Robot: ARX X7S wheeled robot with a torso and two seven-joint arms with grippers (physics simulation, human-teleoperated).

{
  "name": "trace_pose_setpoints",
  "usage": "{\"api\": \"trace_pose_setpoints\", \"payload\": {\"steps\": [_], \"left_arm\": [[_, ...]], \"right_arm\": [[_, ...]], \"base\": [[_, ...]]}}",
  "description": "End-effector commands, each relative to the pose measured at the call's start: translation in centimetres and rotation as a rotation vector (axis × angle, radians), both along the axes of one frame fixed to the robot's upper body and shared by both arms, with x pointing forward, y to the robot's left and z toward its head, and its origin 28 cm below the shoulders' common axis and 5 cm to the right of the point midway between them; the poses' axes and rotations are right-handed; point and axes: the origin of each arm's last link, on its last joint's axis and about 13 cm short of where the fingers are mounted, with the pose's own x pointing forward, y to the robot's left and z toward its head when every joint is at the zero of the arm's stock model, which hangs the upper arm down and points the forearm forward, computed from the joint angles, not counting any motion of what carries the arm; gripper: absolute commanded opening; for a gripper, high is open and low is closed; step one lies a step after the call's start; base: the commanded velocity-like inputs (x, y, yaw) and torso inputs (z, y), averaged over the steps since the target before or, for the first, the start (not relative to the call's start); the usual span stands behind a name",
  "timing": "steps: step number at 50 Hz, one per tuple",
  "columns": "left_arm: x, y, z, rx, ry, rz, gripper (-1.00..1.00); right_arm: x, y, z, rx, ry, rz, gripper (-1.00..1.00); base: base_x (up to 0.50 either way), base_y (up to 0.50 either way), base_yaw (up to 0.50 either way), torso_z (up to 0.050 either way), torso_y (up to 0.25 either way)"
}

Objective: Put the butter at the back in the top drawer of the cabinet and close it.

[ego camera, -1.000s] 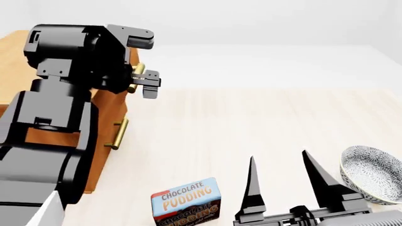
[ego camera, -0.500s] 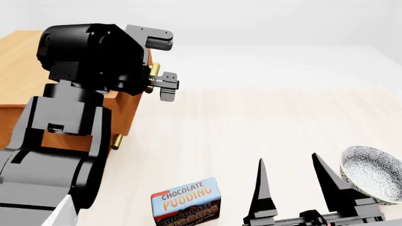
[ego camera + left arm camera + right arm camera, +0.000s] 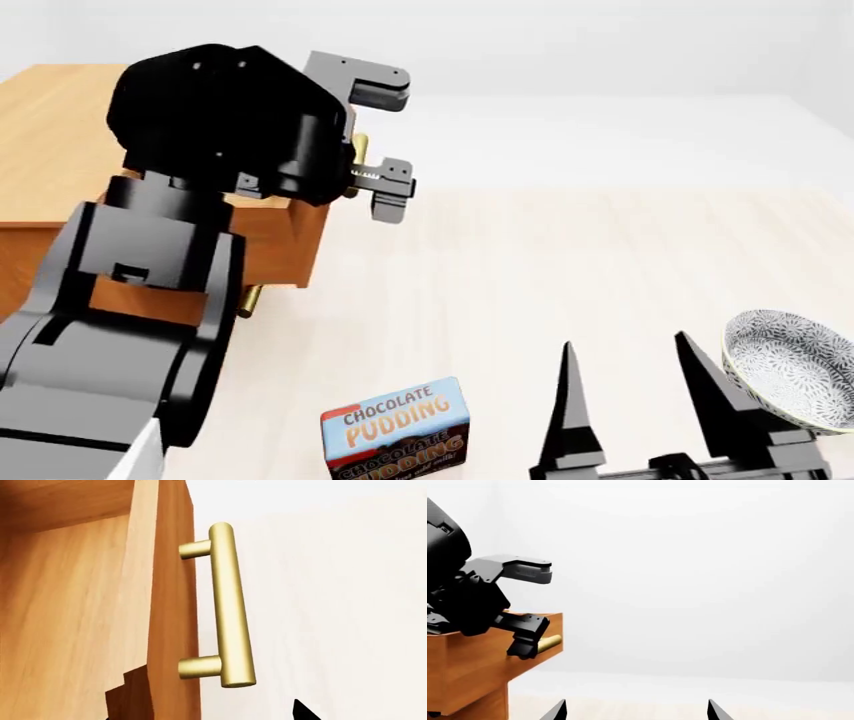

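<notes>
The orange-brown cabinet (image 3: 54,150) stands at the left. Its top drawer (image 3: 287,245) is pulled partly out, and the left wrist view shows bare wood inside (image 3: 67,610). My left gripper (image 3: 374,135) is open, its jaws wide apart around the drawer's brass handle (image 3: 230,605). Both black fingertips show in the left wrist view. The handle also shows in the right wrist view (image 3: 548,642). My right gripper (image 3: 627,345) is open and empty, low at the front right. The butter is out of view.
A chocolate pudding box (image 3: 396,430) stands on the light wooden floor at the front. A patterned bowl (image 3: 787,370) sits at the right, beside my right gripper. A lower drawer's handle (image 3: 247,300) peeks out under the open drawer.
My left gripper has moved right, out from the cabinet, and the top drawer has slid out with it. My right gripper has drifted slightly right and lower.
</notes>
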Motion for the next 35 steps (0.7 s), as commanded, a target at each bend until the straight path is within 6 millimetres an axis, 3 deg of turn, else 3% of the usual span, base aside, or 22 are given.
{"api": "trace_pose_setpoints", "payload": {"steps": [1,20,35], "left_arm": [[-0.8,-1.8,0.4,-0.023,-0.002,-0.063,1.0],[-1.9,-4.1,1.8,-0.097,-0.009,-0.14,1.0],[-2.1,-4.5,2.7,-0.187,0.003,-0.147,1.0]], "right_arm": [[-0.2,-0.3,-0.1,0.007,-0.001,-0.005,1.0],[-0.2,-0.6,-0.3,0.006,0.005,-0.008,1.0],[-0.1,-0.8,-0.2,0.004,0.006,-0.012,1.0]], "base": [[0.0,0.0,0.0,0.0,0.0],[0.0,0.0,0.0,0.0,0.001],[0.0,0.0,0.0,0.0,0.001]]}}
